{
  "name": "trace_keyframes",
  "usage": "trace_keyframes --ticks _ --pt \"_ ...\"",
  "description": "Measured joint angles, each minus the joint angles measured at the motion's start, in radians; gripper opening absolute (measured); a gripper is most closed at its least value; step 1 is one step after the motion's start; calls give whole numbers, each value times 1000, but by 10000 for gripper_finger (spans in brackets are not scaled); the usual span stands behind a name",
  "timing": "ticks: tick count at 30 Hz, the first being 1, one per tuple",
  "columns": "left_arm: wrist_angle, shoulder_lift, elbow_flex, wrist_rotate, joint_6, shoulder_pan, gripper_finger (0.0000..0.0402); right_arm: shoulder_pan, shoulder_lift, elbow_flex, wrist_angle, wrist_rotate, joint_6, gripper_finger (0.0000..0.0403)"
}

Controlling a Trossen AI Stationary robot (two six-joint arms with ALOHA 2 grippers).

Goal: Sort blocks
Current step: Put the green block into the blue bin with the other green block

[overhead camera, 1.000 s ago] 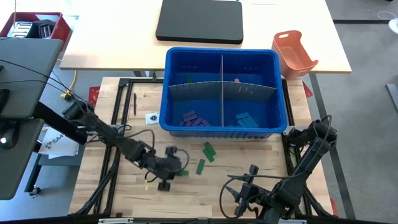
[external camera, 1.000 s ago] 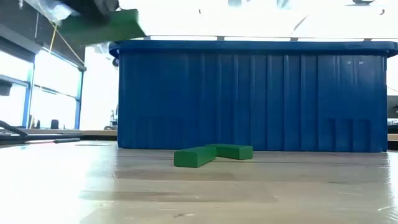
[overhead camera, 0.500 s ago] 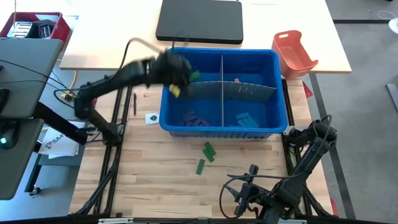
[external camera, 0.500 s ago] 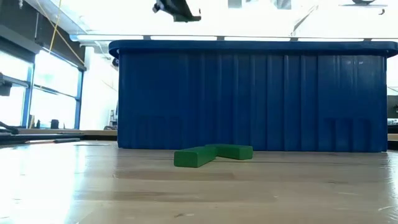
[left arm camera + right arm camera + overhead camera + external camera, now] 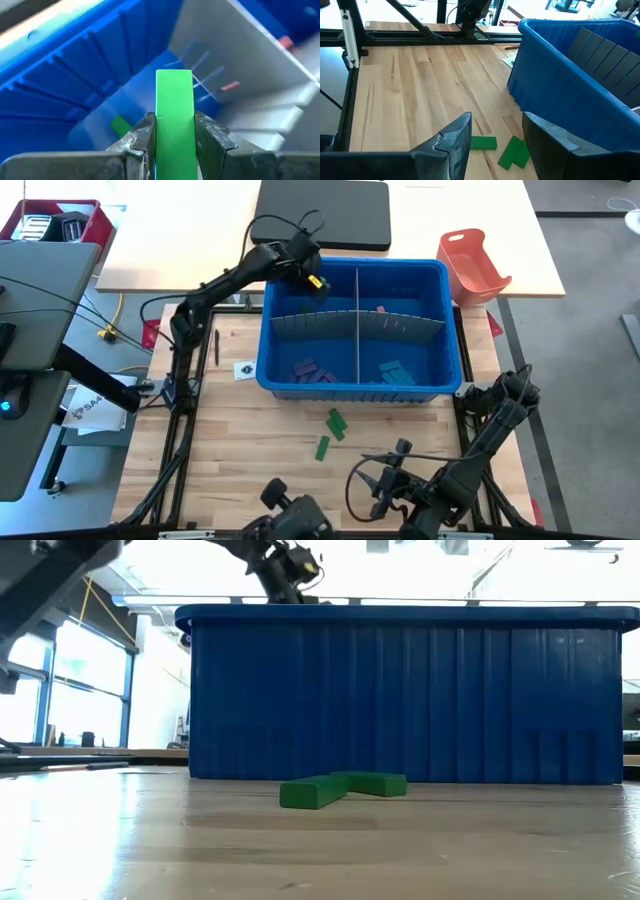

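And the left arm has swung right across since a second ago, up from the front of the bench to the far-left corner of the blue bin (image 5: 275,330), and the left gripper (image 5: 308,277) now hangs over that corner with its fingers (image 5: 141,137) clamped on a green block (image 5: 174,112). The block stands on end between the pads, most of its length sticking clear ahead of them, which I'd say is so it can drop straight down into the compartment. Below it, on the bin floor, another green block (image 5: 120,125) already lies, so green looks to belong in this far-left section. The grey dividers (image 5: 357,320) split the bin in four; purple blocks (image 5: 311,370) sit in the near-left section and blue ones (image 5: 396,371) in the near-right, with a pink piece (image 5: 381,309) in the far-right. Three green blocks (image 5: 330,434) remain on the bench, just in front of the bin's near wall, two of them touching each other. The right gripper (image 5: 492,137) waits at the bench's front edge, fingers apart and empty, looking at those blocks. No brand, label or writing is fully legible anywhere.
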Motion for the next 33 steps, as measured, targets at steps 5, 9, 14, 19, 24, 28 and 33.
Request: trace_keyframes --ticks 5,9,14,19,24,28,33 --pt "0 52 8 2 -151 14 91 -2 0 0 -9 -8 2 171" --pt "-9 89 8 22 -240 29 91 -2 0 0 -8 -15 -4 171" --pt "-1 139 8 16 -285 30 91 6 0 0 -9 -18 -6 171" --pt "-14 187 8 25 -344 28 91 14 0 0 -15 -26 -5 171" --pt "-18 231 8 33 -393 22 91 15 0 0 -15 -25 -5 171" --pt "-19 262 8 35 -412 16 91 15 0 0 -15 -25 -3 171" --pt "-18 275 8 50 -431 10 128 16 0 0 -15 -26 -1 171"
